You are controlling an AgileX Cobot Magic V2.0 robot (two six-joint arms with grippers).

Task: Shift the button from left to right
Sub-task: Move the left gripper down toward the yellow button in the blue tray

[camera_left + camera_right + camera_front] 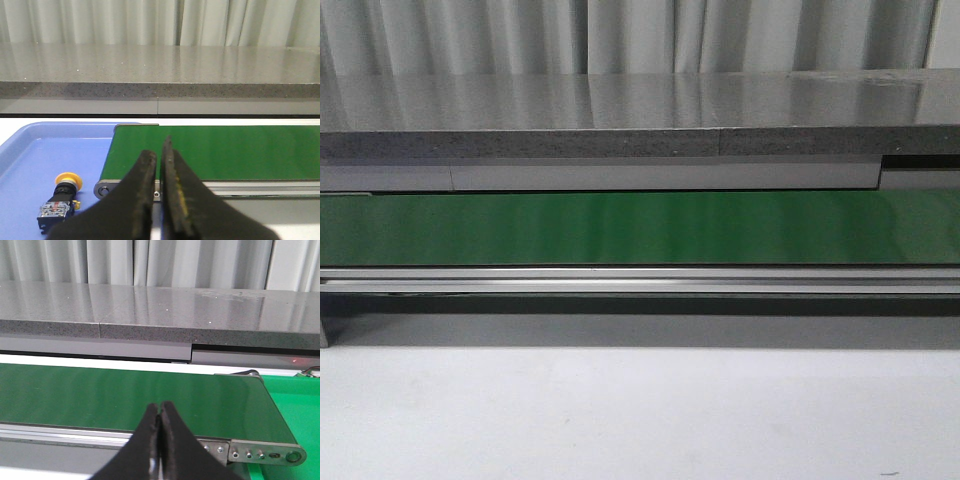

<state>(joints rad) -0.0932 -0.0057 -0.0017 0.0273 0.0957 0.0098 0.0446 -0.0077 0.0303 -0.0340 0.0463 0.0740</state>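
The button (61, 200), a yellow-orange cap on a dark boxy body, lies on its side in a blue tray (35, 160) at the left end of the green belt (220, 150). My left gripper (159, 150) is shut and empty, its tips over the belt's left end, to the right of the button. My right gripper (160, 407) is shut and empty over the near edge of the belt (125, 395), near its right end. Neither gripper nor the button shows in the front view, only the belt (640, 228).
A grey stone-like shelf (620, 120) runs behind the belt with a curtain behind it. The belt's metal side rail (640, 280) runs along the near edge. A green surface (295, 400) lies past the belt's right end. White table (640, 410) in front.
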